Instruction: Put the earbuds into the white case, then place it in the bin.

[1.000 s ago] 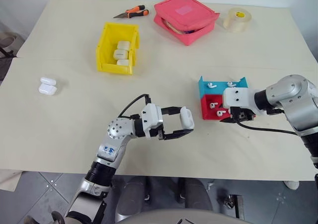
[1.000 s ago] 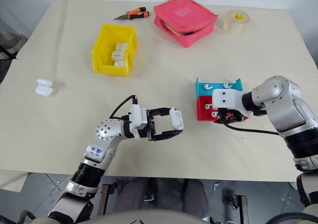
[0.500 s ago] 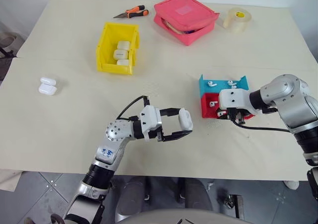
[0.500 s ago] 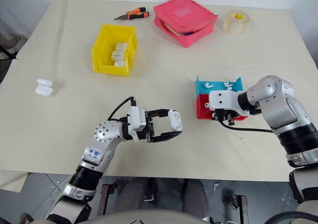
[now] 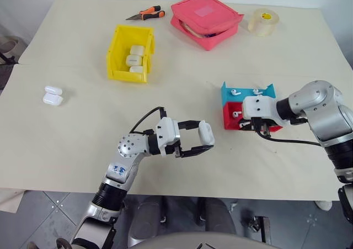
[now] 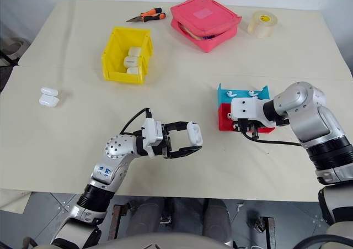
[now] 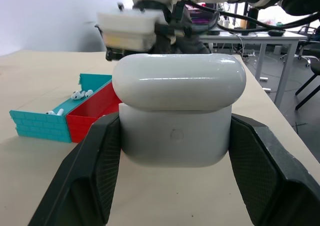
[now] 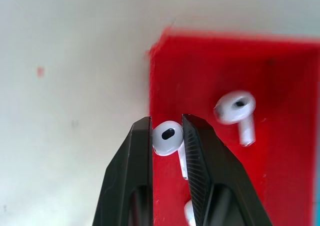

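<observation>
One spare case lies at the table's far left, well apart from your work. Further right, the yellow bin (image 5: 130,54) stands at the back with three cases already inside it. Your left gripper (image 5: 194,138) is clamped on the white case (image 5: 206,132), held above the table near the front edge; its lid looks open in the left wrist view (so an earbud can go straight in). To the right, the red tray (image 5: 231,118) sits just in front of the blue tray (image 5: 238,94), both holding loose earbuds. Your right gripper (image 8: 167,136) has pinched narrowly onto one earbud (image 8: 168,136) in the red tray, with another earbud (image 8: 236,109) lying beside it.

You are on the first step, by my reading: fetching an earbud. Next, lift it clear of the tray wall and carry it leftward to the case.

Compared with a second ago, the right fingers have closed from clearly apart to this grip, and the left arm has kept its hold unchanged.
</observation>
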